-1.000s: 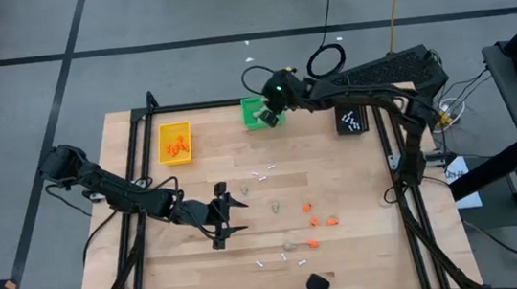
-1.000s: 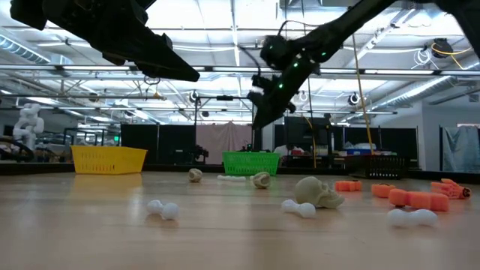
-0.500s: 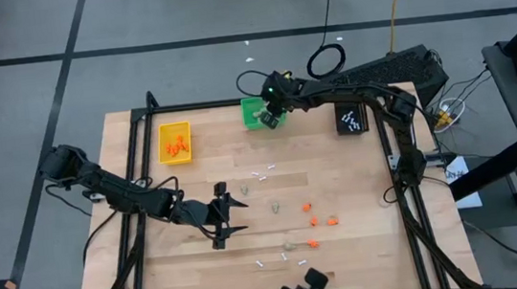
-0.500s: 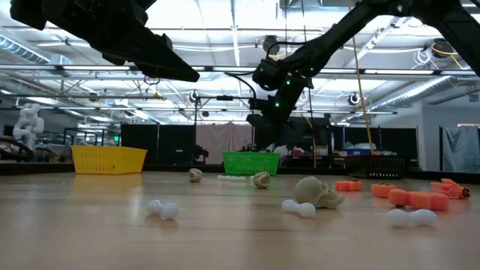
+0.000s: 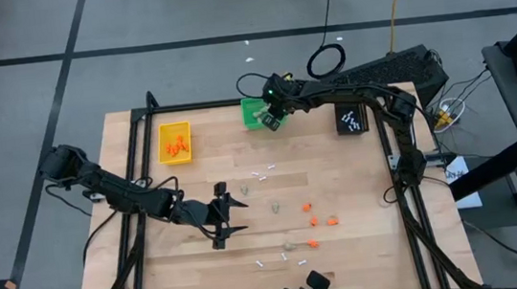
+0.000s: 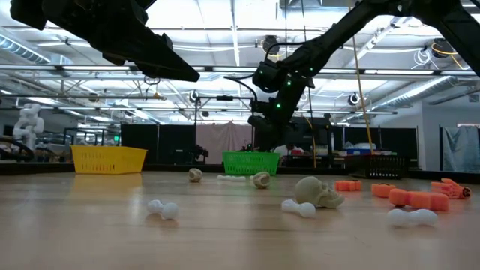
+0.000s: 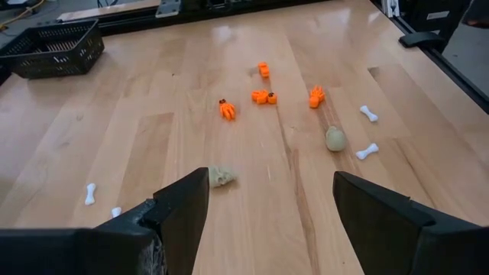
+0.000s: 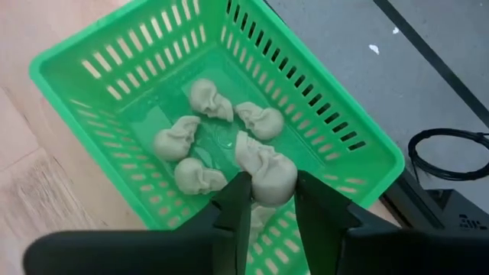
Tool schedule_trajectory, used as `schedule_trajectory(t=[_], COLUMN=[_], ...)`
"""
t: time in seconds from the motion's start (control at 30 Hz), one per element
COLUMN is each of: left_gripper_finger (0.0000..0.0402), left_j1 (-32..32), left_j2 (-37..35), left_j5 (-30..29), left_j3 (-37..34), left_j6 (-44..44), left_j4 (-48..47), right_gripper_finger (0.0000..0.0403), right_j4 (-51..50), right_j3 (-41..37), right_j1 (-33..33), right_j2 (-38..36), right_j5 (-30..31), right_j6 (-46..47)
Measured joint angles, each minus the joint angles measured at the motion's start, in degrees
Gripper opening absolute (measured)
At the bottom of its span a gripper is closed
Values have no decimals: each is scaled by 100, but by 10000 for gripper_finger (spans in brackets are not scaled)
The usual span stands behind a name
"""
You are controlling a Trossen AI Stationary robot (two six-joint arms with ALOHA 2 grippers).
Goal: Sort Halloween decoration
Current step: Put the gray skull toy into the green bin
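Right tool [image 8: 267, 200] pinches skull [image 8: 266, 168] over green bin [image 8: 99, 61]; left tool [image 7: 267, 210] spread wide, empty.

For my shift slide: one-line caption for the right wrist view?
Right gripper holds a beige skull over the green bin, where at least five skulls already lie.

From above the right tool [image 5: 272, 121] hides the green bin's [image 5: 253, 112] contents; the black bin's [image 5: 352, 120] white bits are too small to name.
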Motion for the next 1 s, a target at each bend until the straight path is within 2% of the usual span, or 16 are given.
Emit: schedule_trajectory(t=[0.43, 0.7, 1.0], left_gripper_finger=[278, 278, 278], left_j1=[0, 1, 0], left_j2=[0, 0, 0], left_j5=[-1, -1, 1], left_j3=[0, 0, 0], left_j6=[0, 0, -4], left_j4=[-22, -68, -68], right_gripper_finger=[137, 138, 137], right_j4=[-139, -765, -1877], right_j3=[-4, -4, -4], right_j1=[214, 649, 1653], right_j2=[-117, -911, -1799], right_j5=[-4, 0, -4], right_j6=[-246, -286, -183])
